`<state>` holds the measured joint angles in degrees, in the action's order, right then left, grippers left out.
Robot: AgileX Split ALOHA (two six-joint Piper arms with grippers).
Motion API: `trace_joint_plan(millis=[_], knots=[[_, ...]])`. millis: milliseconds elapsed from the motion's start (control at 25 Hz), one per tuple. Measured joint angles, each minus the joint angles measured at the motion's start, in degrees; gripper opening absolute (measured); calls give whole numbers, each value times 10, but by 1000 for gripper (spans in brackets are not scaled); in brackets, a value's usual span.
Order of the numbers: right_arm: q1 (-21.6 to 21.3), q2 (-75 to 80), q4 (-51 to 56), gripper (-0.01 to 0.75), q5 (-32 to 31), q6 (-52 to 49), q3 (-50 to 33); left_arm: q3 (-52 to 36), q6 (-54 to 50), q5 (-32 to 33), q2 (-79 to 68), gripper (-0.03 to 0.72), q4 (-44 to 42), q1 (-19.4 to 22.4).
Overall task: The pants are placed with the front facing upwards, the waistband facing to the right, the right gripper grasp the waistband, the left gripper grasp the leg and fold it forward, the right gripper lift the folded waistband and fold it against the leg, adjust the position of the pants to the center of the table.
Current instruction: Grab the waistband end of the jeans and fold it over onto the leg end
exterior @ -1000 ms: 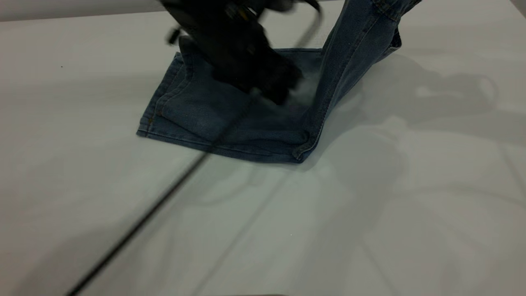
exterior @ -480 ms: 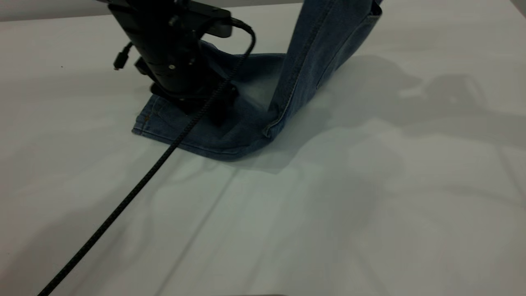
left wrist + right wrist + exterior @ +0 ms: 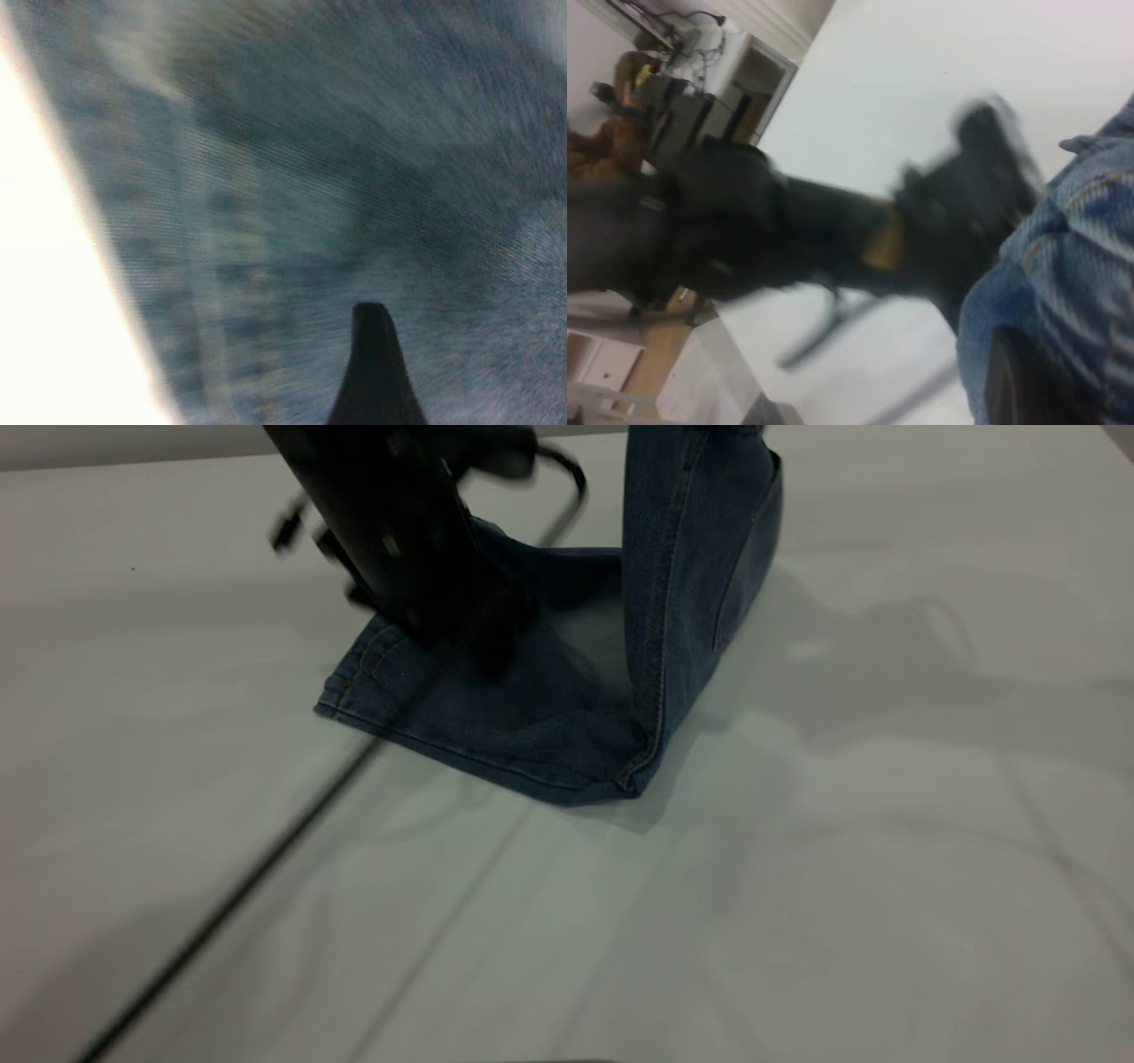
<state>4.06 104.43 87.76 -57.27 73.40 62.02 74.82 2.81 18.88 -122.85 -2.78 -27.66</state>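
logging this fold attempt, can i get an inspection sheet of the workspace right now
surface: large plain white matte table, shadows across it.
job's things: short blue denim pants; leg end lies flat on the table, the waistband end is lifted upright and runs out of the exterior view's top.
clutter: nothing seen.
grippers: black left gripper is down on the flat leg near its hem, fingers not readable. Right gripper is out of the exterior view; its wrist view shows denim close against it.
cables: thick black cable slants from the left gripper over the table towards the near left edge.
surroundings: shelving and equipment beyond the table.
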Motion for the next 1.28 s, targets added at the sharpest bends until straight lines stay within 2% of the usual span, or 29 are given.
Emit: trace_joint_plan(millis=[200, 320, 480, 680, 920, 1040, 1280], knots=[[0, 0, -3, 76, 9, 2, 0, 0, 0, 35, 104, 477, -12, 42], [11, 0, -3, 76, 38, 3, 0, 0, 0, 46, 170, 477, -12, 69], [66, 3, 23, 76, 120, 24, 0, 0, 0, 52, 260, 477, -13, 85], [149, 44, 107, 76, 222, 109, 0, -2, 0, 58, 357, 477, -13, 86], [215, 122, 151, 100, 276, 177, 23, -5, 1, 70, 433, 477, -13, 86], [238, 150, 152, 171, 296, 173, 48, -5, -1, 92, 449, 477, -12, 86], [267, 156, 109, 499, 303, 120, 89, -5, -3, 157, 465, 477, -8, 86]])
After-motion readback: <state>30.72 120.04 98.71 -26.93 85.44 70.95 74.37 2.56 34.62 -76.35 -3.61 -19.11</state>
